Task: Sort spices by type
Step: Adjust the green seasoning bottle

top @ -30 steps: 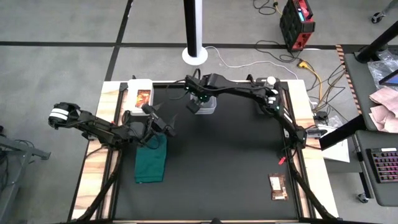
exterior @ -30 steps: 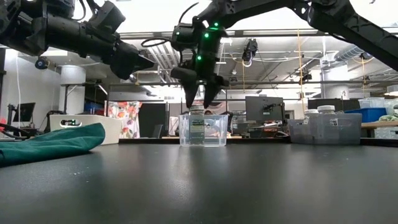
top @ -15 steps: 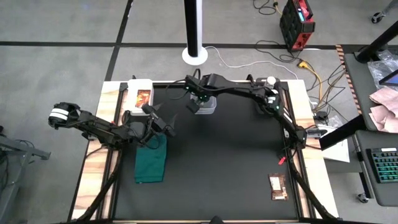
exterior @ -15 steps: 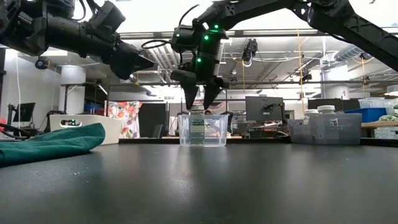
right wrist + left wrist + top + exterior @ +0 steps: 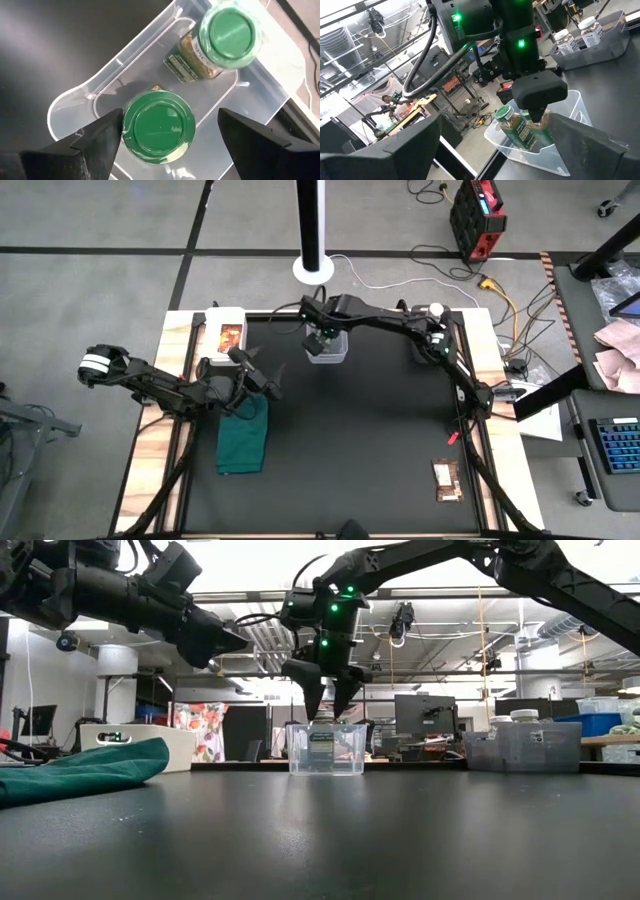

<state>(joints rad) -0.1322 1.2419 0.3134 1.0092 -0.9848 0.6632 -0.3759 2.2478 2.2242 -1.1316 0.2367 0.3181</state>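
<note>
Jaws of right gripper point(image 5: 159, 131) apart over green-lidded jars point(image 5: 230, 36), wrist views showing both.

**Plastic, cloth and a matt table**

The bin point(image 5: 260, 95) is clear, glossy plastic. Both green-lidded jars point(image 5: 159, 125) look like clear glass or plastic, hard to tell which, with smooth green lids. The table point(image 5: 360, 430) top is matt black with bare wood edges. The cloth point(image 5: 243, 438) is soft, dark green fabric.
</note>
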